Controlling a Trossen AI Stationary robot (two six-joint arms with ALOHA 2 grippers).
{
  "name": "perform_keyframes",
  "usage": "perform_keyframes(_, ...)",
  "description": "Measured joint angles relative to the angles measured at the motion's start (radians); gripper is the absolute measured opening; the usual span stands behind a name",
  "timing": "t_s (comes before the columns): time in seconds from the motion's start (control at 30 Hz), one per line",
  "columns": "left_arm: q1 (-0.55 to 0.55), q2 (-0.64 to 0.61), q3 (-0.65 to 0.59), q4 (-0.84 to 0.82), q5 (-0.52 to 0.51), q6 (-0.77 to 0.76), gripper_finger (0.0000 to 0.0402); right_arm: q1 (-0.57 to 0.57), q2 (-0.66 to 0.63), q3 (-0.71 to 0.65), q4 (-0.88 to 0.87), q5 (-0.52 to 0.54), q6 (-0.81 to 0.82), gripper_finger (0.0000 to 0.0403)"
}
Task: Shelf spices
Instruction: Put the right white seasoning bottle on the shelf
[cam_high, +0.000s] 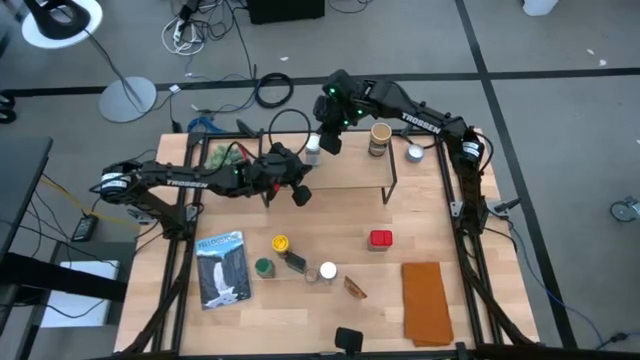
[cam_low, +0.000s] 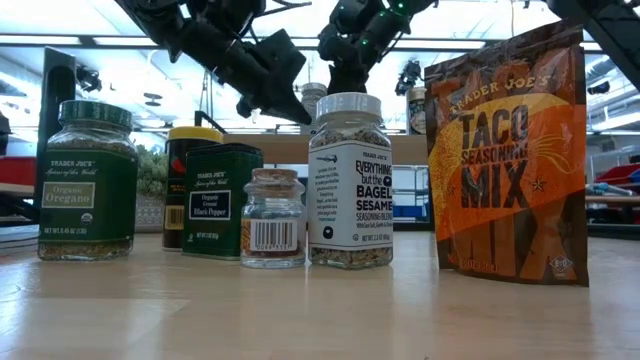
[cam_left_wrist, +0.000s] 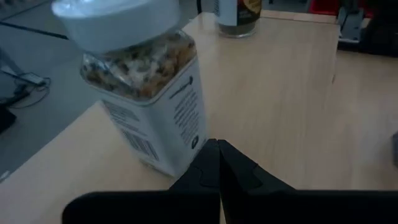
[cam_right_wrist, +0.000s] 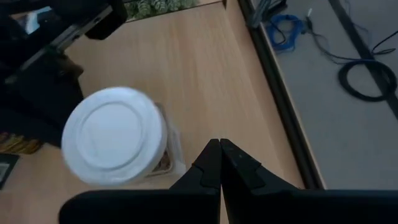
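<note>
A white-lidded spice jar (cam_high: 312, 150) stands on the shelf (cam_high: 350, 175), close to its far edge, and is blurred in both wrist views. My left gripper (cam_left_wrist: 217, 146) is shut and comes from the table's left at the jar's foot (cam_low: 313, 110). My right gripper (cam_right_wrist: 219, 146) is shut too. It hangs just to the jar's right, beside the lid (cam_right_wrist: 115, 134). A tan cylinder (cam_high: 380, 140) stands on the shelf's far right corner. More spices stand on the table's near part: a red tin (cam_high: 380, 238), a yellow-lidded jar (cam_high: 281, 243) and a green-lidded jar (cam_high: 263, 266). My left gripper has its shut fingertips against the jar's side wall close to the base (cam_left_wrist: 198, 148), slanting down from the table's left. The jar's base is on the plank. My right gripper's shut fingertips are right beside the jar's wall (cam_right_wrist: 174, 160), from above; I cannot tell whether they touch.
A silver cup (cam_high: 415, 153) sits right of the shelf and a green plant ball (cam_high: 225, 153) at its left end. Near the front edge lie a booklet (cam_high: 222, 268), a taco mix packet (cam_low: 510, 160) and an orange cloth (cam_high: 427, 300). Bare plank (cam_left_wrist: 280, 112) lies between jar and cylinder.
</note>
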Motion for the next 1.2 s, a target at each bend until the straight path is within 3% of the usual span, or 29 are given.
perform_keyframes(0.8,-0.001,-0.044,0.0,-0.059,-0.064,0.0,0.0,0.079,-0.003,0.0,-0.144,-0.035,0.007,0.0)
perform_keyframes(1.2,0.0,-0.133,-0.001,-0.133,-0.124,-0.001,0.0,0.106,-0.003,0.0,-0.17,-0.043,0.007,0.0)
